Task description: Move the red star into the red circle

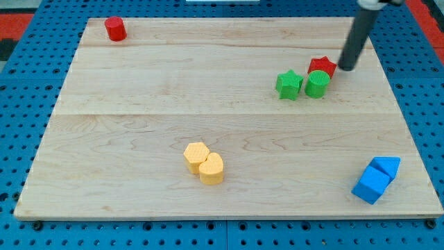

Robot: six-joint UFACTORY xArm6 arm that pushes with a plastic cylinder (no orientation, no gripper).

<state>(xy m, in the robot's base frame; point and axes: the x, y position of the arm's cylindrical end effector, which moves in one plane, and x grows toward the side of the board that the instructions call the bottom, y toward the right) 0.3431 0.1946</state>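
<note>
The red star (pixel 322 66) lies at the view's upper right of the wooden board. It touches the green circle block (pixel 317 84) just below it. The red circle block (pixel 115 29) stands far away at the view's top left corner. My tip (pixel 345 69) rests just to the right of the red star, touching or nearly touching its right edge. The dark rod rises from there to the view's top right.
A green star (pixel 288 84) sits left of the green circle block. Two yellow blocks (pixel 205 163) touch each other at the bottom centre. Two blue blocks (pixel 376 178) sit together at the bottom right near the board's edge (pixel 229 215).
</note>
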